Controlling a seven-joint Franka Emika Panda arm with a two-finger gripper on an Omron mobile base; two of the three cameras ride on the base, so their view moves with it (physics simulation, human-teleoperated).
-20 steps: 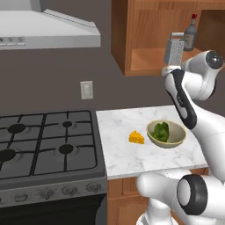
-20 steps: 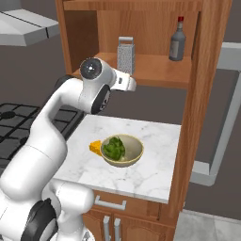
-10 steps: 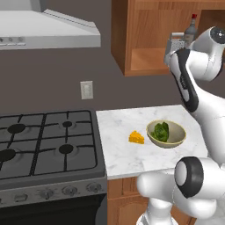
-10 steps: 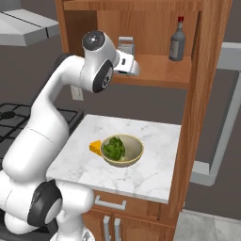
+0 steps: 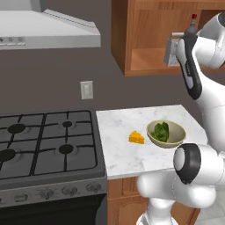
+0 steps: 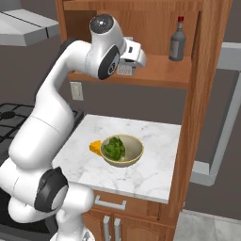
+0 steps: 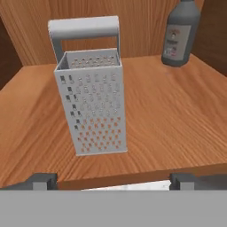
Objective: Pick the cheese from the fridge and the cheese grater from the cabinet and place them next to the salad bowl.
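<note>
The gripper is raised to the cabinet with its jaws spread wide, holding nothing and touching nothing. In the hand view its two dark fingertips sit at the front edge of the wooden shelf. The cheese grater stands upright on that shelf, just ahead of the open jaws and roughly centred between them, a little toward the left tip. It is a grey metal box, perforated with rows of small holes, with a looped handle on top. Behind it to the right stands a dark glass bottle with a pale label.

Below, on the white marbled counter, the yellow-orange cheese wedge lies just beside the round beige salad bowl of green leaves.
</note>
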